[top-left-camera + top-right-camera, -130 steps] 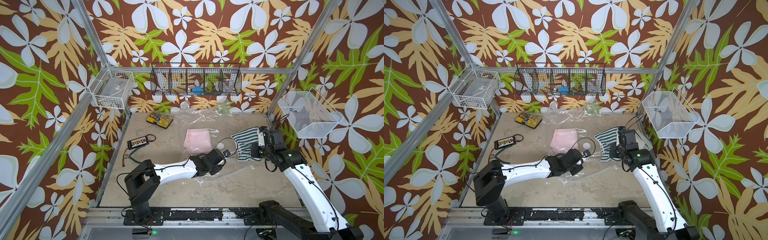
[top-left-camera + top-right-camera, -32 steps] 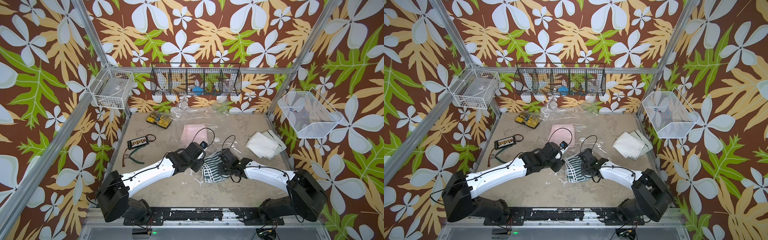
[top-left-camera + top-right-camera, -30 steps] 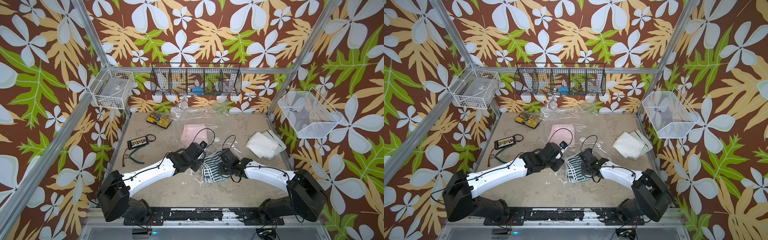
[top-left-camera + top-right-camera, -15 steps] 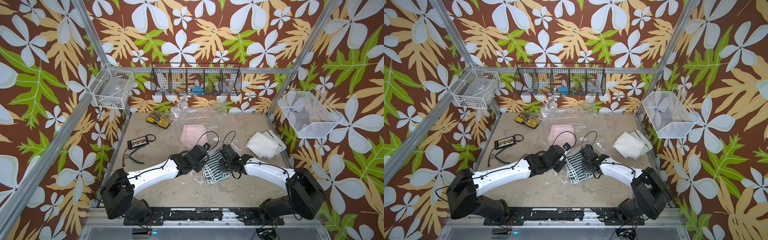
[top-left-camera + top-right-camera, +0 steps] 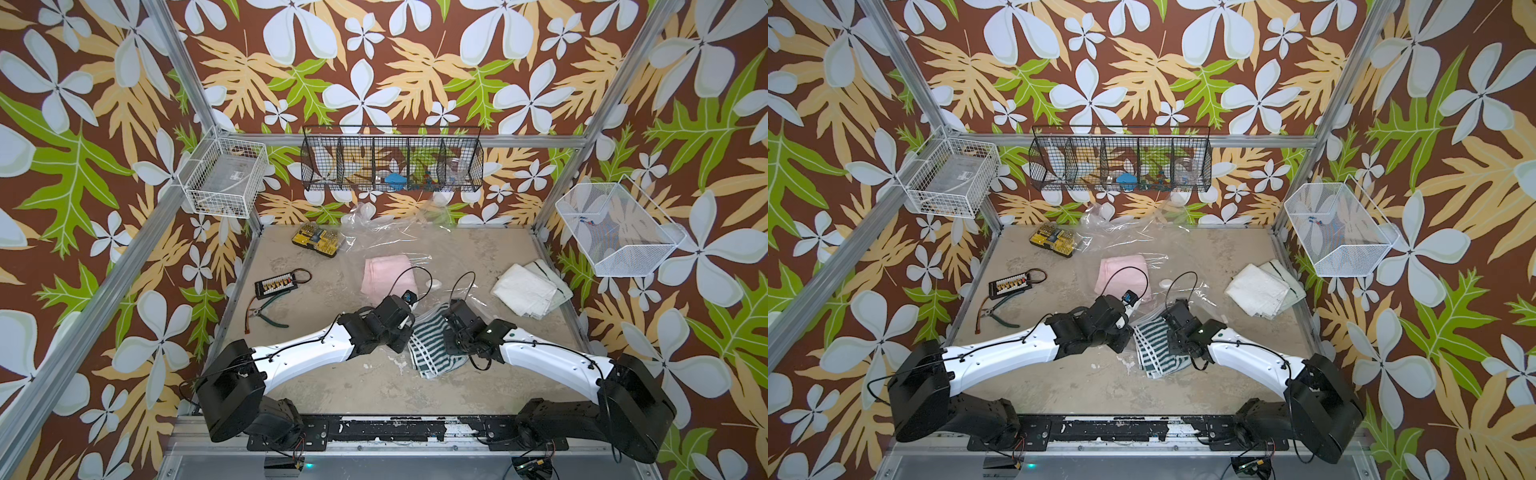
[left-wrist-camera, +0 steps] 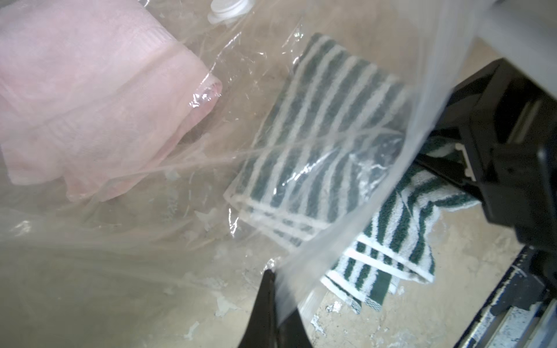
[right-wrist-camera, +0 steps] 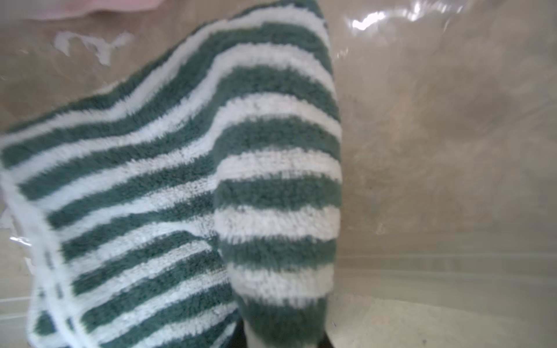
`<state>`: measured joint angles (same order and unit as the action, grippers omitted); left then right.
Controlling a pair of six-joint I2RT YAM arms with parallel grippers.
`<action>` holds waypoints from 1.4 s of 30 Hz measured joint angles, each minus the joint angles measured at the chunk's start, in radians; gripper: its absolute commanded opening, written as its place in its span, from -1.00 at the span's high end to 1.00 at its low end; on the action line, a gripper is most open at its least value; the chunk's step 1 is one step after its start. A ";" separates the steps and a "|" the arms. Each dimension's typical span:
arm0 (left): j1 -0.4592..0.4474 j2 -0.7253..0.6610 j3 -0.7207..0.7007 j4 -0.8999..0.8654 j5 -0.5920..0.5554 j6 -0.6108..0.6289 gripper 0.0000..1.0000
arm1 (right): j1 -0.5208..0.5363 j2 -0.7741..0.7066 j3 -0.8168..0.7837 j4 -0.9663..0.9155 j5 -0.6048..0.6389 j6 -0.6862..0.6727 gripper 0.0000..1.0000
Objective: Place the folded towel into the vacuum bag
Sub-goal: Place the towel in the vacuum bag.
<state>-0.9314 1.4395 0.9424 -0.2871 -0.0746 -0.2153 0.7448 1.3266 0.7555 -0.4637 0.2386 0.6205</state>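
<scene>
The folded towel [image 5: 432,347] [image 5: 1154,347], green-and-white striped, lies at mid table between my two grippers. Its far half sits under the film of the vacuum bag [image 5: 386,237] [image 5: 1121,232], and its near end trails out onto the table. My left gripper [image 6: 272,274] [image 5: 405,332] is shut on the bag's upper film edge, holding it raised over the towel [image 6: 316,144]. My right gripper [image 7: 283,337] [image 5: 451,316] is shut on a bunched fold of the towel [image 7: 211,180]. A pink towel [image 5: 384,274] [image 6: 75,90] lies inside the bag, beside the white valve cap [image 5: 435,284] [image 6: 229,7].
White folded towels [image 5: 528,289] lie at the right. A yellow bit case [image 5: 318,239], a black connector board [image 5: 276,284] and pliers [image 5: 266,313] sit at the left. Wire baskets [image 5: 390,164] hang on the walls.
My left gripper has closed on the bag's film edge. My right arm has lowered the striped towel, partly under the film. Earlier it carried that towel in from the right.
</scene>
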 measured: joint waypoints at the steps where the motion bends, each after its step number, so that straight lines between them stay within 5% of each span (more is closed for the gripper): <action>1: 0.000 -0.001 -0.001 0.009 0.009 -0.014 1.00 | 0.029 0.013 0.037 -0.015 0.052 0.001 0.62; 7: 0.000 0.008 -0.010 0.056 0.057 -0.056 1.00 | 0.095 0.116 0.082 -0.028 0.221 0.004 0.42; 10: 0.000 0.012 0.000 0.030 0.060 -0.075 0.83 | 0.100 0.161 0.050 -0.019 0.236 0.003 0.43; 17: -0.004 -0.116 0.055 -0.090 0.084 -0.186 0.62 | 0.058 0.121 -0.008 0.054 0.174 -0.033 0.43; 22: -0.119 -0.132 0.060 -0.130 0.091 -0.297 0.62 | -0.013 0.082 -0.042 0.095 0.075 -0.054 0.43; 26: -0.207 -0.059 0.028 -0.025 0.159 -0.381 0.69 | -0.070 0.053 -0.068 0.127 -0.020 -0.074 0.43; 37: -0.179 0.212 0.048 0.204 0.140 -0.426 0.78 | -0.116 0.018 -0.080 0.148 -0.163 -0.078 0.35; 42: -0.133 0.315 0.084 0.223 0.062 -0.380 0.85 | -0.121 -0.005 -0.084 0.148 -0.190 -0.084 0.04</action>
<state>-1.0645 1.7542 1.0264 -0.0643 -0.0124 -0.5957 0.6235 1.3216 0.6716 -0.3153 0.0483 0.5365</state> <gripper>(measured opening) 0.083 0.422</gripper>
